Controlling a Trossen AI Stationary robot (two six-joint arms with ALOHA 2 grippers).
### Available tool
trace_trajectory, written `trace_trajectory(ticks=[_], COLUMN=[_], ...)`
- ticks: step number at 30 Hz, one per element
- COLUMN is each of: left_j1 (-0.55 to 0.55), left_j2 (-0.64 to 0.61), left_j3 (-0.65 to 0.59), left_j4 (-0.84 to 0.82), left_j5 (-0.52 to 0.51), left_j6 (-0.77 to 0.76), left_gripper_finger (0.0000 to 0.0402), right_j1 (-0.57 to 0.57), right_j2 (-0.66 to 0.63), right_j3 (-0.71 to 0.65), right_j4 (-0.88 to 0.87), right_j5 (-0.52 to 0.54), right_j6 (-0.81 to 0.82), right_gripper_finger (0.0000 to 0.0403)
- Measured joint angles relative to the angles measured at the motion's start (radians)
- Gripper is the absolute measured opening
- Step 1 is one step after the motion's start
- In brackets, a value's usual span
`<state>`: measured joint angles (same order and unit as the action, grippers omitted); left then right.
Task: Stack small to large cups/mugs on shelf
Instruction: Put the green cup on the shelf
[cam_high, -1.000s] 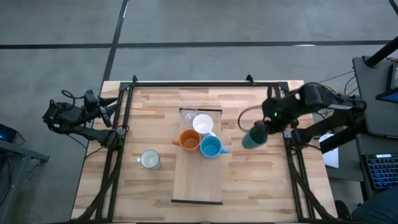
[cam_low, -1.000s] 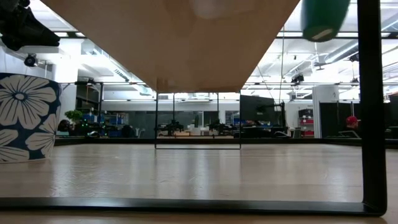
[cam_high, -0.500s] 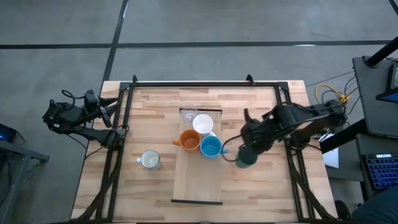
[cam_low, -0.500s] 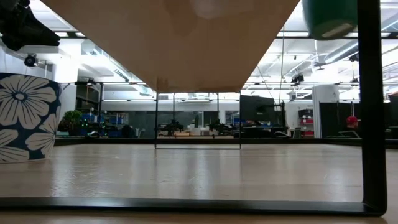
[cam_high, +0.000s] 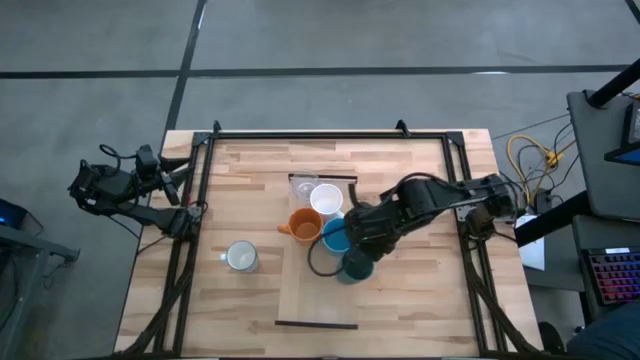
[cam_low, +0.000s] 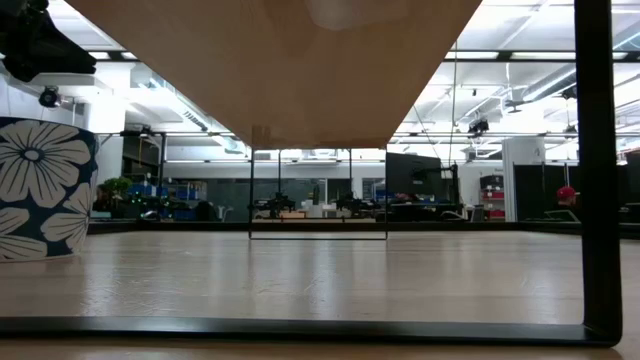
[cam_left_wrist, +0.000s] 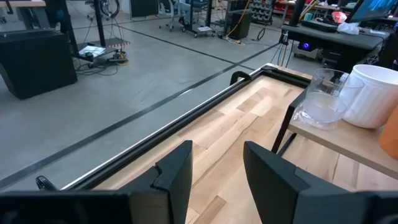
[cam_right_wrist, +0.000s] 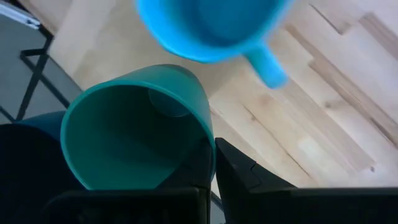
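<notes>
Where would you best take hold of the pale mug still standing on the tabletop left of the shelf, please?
The pale mug stands upright, mouth open upward, with clear tabletop all round. I would come straight down with the idle left gripper and pinch the rim, one finger inside, one outside, probably away from its handle side.

The shelf (cam_high: 316, 290) is a long, narrow pale wood board at the table's centre, with a dark strip at each short end. On its far part stand a clear glass (cam_high: 303, 186), a white mug (cam_high: 326, 199), an orange mug (cam_high: 305, 225) and a light blue mug (cam_high: 335, 237), closely grouped. The dark green cup (cam_high: 355, 266) hangs in my right gripper above the shelf's right edge, just beside the light blue mug, open end up. A pale grey-white mug (cam_high: 240, 257) stands upright on the tabletop, left of the shelf.
</notes>
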<state>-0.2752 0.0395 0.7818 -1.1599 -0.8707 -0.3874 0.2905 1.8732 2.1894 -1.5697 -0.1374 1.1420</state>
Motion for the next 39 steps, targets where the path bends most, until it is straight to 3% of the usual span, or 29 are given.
trace_trajectory(ticks=[12,39], left_j1=[0.000,0.000], left_j2=[0.000,0.000], left_j3=[0.000,0.000], left_j4=[0.000,0.000], left_j5=[0.002,0.003], left_j6=[0.001,0.002], left_gripper_finger=[0.0130,0.0130], right_j1=[-0.006,-0.049], right_j2=[0.156,0.158], right_j3=[0.143,0.137], right_j4=[-0.002,-0.001], right_j5=[-0.054,-0.043], right_j6=[-0.091,-0.159], right_gripper_finger=[0.0008,0.0009])
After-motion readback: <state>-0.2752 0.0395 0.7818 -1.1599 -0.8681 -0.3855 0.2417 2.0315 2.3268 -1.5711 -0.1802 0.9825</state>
